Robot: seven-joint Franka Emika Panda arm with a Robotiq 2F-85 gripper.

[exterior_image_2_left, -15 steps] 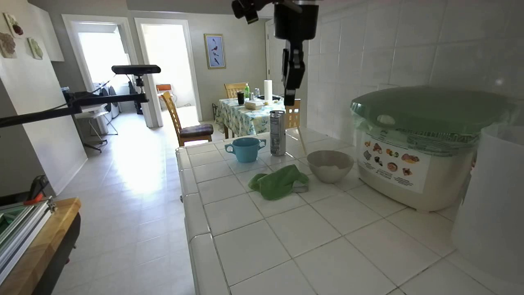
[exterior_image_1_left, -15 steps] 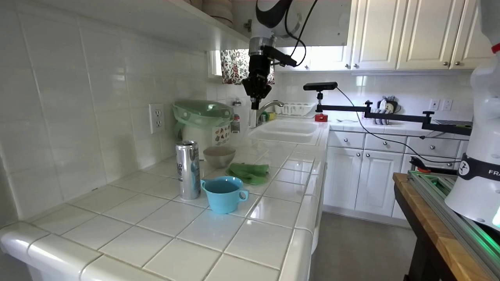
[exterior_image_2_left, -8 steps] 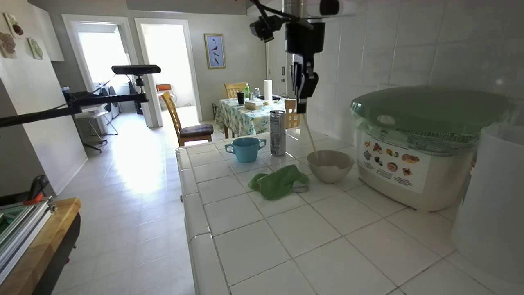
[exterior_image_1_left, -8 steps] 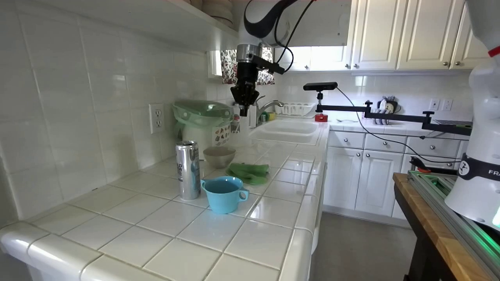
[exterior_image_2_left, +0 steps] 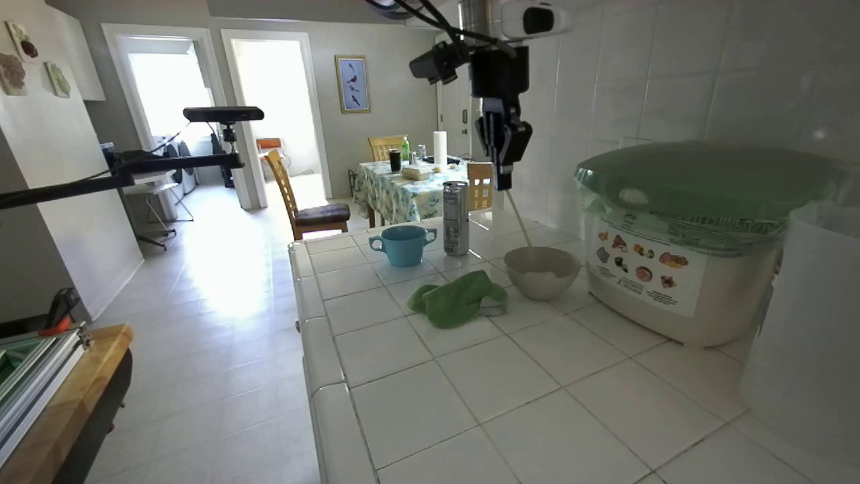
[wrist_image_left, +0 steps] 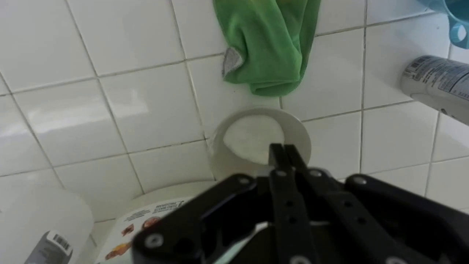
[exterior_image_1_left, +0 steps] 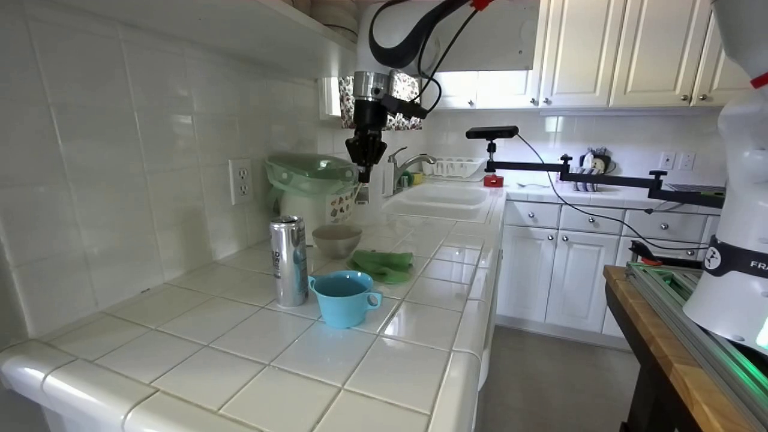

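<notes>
My gripper (exterior_image_1_left: pixel 364 175) is shut on a thin pale stick (exterior_image_2_left: pixel 518 218). In the wrist view the fingertips (wrist_image_left: pixel 284 146) nearly meet over a beige bowl (wrist_image_left: pixel 300 135) and hide the stick. The stick slants down from the fingers to the bowl's rim (exterior_image_2_left: pixel 543 286); I cannot tell whether its end is inside or behind it. A pale rounded patch shows inside the bowl. Beside the bowl lies a crumpled green cloth (wrist_image_left: pixel 273 47). A silver can (exterior_image_1_left: pixel 289 261) stands upright next to a blue two-handled cup (exterior_image_1_left: pixel 342 303).
A bin with a green lid (exterior_image_2_left: pixel 705 181) stands by the tiled wall near the bowl. A white cylinder (exterior_image_2_left: pixel 799 336) stands beside it. A shelf (exterior_image_1_left: pixel 240 36) overhangs the counter. A sink (exterior_image_1_left: pixel 441 201) lies farther along. A camera on a boom (exterior_image_1_left: pixel 492 132) juts out.
My gripper has come down and moved toward the bowl and the wall, with the stick moving along in it. The bowl, cloth, can and cup have not moved.
</notes>
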